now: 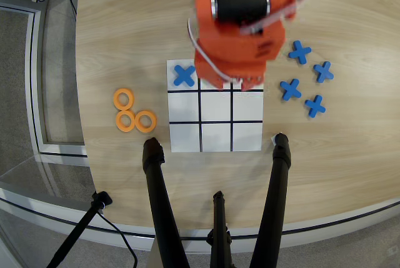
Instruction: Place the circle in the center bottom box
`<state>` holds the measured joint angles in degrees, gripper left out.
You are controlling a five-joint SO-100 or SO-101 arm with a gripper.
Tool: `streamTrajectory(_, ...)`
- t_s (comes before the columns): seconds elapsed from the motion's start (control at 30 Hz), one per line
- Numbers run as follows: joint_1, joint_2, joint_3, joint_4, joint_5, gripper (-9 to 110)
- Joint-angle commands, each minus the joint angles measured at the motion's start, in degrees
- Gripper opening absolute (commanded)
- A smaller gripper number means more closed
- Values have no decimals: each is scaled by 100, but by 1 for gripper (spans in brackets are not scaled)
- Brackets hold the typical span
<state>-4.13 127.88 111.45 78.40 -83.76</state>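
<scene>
Three orange foam rings point(134, 114) lie in a cluster on the wooden table, left of the grid sheet point(215, 135). A fourth ring does not show. A blue X point(184, 75) lies in the top left cell in the overhead view. The middle cell of that same row is almost all hidden under my orange arm point(240, 24). The arm hangs over the top middle and top right cells. Only the gripper's lower end point(242, 83) peeks out at the row's lower edge. Its jaw tips show slightly apart, with nothing seen between them.
Several loose blue X pieces point(305, 79) lie right of the grid. Black tripod legs point(157, 199) point(277, 187) rise from the bottom edge to the grid's lower corners. The table's curved edge runs along the left and the bottom.
</scene>
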Motion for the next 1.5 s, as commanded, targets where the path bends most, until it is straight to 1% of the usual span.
streamTrajectory(0.0, -53, 1406, 712, 510, -255, 13)
streamTrajectory(0.13, -132, 3015, 2268, 668, -334, 13)
streamTrajectory(0.3, -97, 4720, 4236, 466, -413, 13)
streamTrajectory(0.47, 26, 5572, 5572, 141, -519, 13)
streamTrajectory(0.67, 220, 6214, 6750, -501, -773, 12)
streamTrajectory(0.73, 220, 6381, 6917, -519, -809, 4)
streamTrajectory(0.8, 211, 6434, 7014, -501, -861, 1)
streamTrajectory(1.07, 334, 6442, 7207, -334, -853, 0)
streamTrajectory(1.27, 1134, 6442, 7207, -123, -879, 0)
streamTrajectory(1.47, 2479, 6451, 7207, -123, -870, 0)
